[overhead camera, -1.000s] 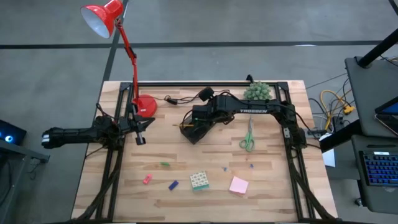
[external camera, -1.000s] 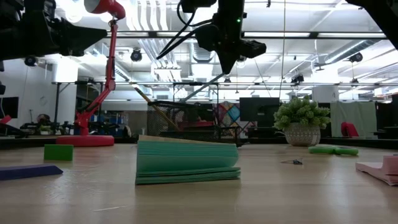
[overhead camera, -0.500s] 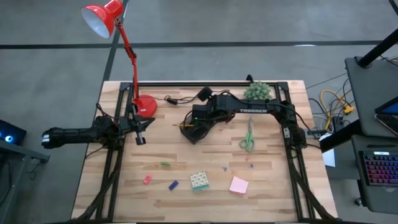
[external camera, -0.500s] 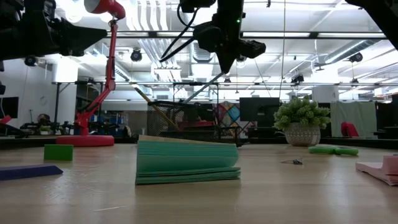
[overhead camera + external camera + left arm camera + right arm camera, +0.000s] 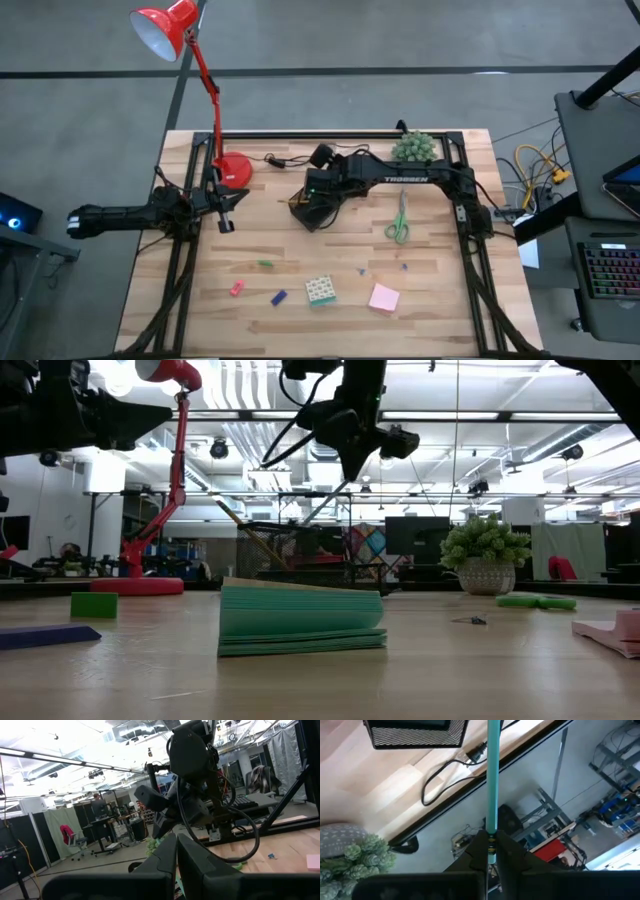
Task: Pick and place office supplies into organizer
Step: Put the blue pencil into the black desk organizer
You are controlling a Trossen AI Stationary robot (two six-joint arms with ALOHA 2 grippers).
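Observation:
My right gripper (image 5: 312, 192) hangs over the middle of the table, shut on a teal pen (image 5: 493, 780). The pen slants down toward the black mesh organizer (image 5: 306, 213); whether its lower end touches the organizer I cannot tell. A wooden pencil (image 5: 247, 532) leans out of the organizer (image 5: 300, 550). On the far half of the table, at the right, lie green-handled scissors (image 5: 399, 218); on the near half lie a pink sticky-note pad (image 5: 384, 297), a green-white patterned block (image 5: 320, 290) and small red (image 5: 237, 288), blue (image 5: 279, 297) and green (image 5: 265, 264) pieces. My left gripper (image 5: 226, 222) waits shut at the left. My right gripper pinches the pen's upper end (image 5: 492, 837) between its two fingers (image 5: 479, 845). The fingers slant down from above and hold the pen at an angle, so it sticks out crosswise to them. The pen is lifted clear of the table and tilted (image 5: 325, 500).
A red desk lamp stands with its round base (image 5: 233, 170) at the far left, and a black cable (image 5: 285, 160) runs beside it. A potted green plant (image 5: 413, 148) stands at the far right. The arms' black frame (image 5: 470, 215) runs along the table's sides.
My right gripper has rolled about its own pointing line while staying over the organizer, still shut on the pen. Nothing on the table has moved.

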